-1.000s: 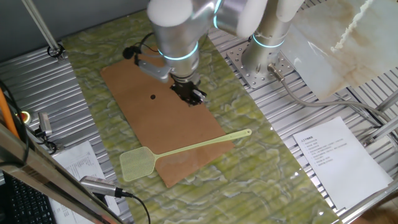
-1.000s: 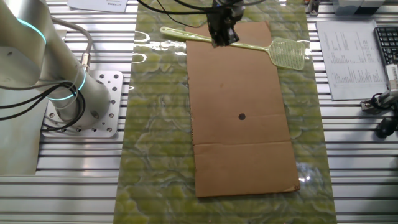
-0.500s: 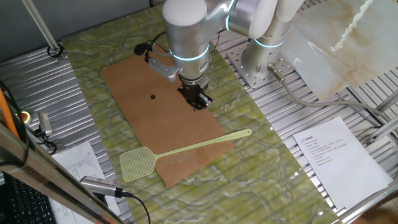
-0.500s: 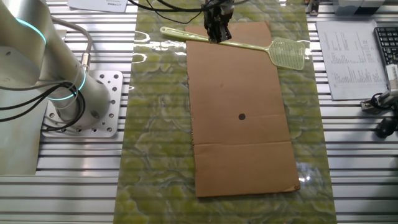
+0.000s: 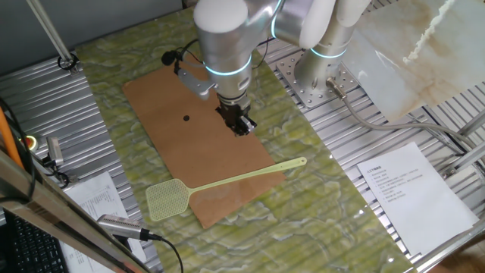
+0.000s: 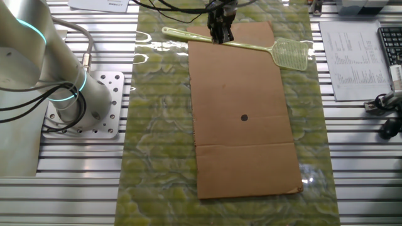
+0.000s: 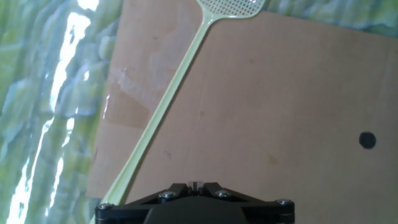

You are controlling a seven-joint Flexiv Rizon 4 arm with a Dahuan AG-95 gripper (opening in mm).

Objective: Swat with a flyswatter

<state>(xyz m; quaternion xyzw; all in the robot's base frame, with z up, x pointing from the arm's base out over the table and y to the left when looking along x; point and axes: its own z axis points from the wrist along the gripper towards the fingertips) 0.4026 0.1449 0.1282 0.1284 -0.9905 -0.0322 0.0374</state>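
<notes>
The pale yellow-green flyswatter (image 5: 235,179) lies flat across the near end of a brown cardboard sheet (image 5: 174,114), its mesh head (image 5: 165,201) at the sheet's corner. From the other side the flyswatter (image 6: 239,43) runs along the sheet's far edge. My gripper (image 5: 241,124) hangs above the cardboard, some way short of the handle, with nothing in it. In the hand view the flyswatter (image 7: 168,99) slants up the left, and the gripper (image 7: 194,184) shows its two fingers pressed together. A black dot (image 5: 186,117) marks the cardboard.
A green marbled mat (image 5: 318,182) covers the table under the cardboard. Printed papers (image 5: 405,193) lie at the right and papers (image 5: 98,201) at the left. A cable and microphone-like device (image 5: 121,226) sit near the front left. The arm's base (image 5: 322,72) stands at the back.
The hand has shifted a little along the cardboard toward the flyswatter's handle and turned at the wrist. It has barely moved in the last half second. The flyswatter has not moved.
</notes>
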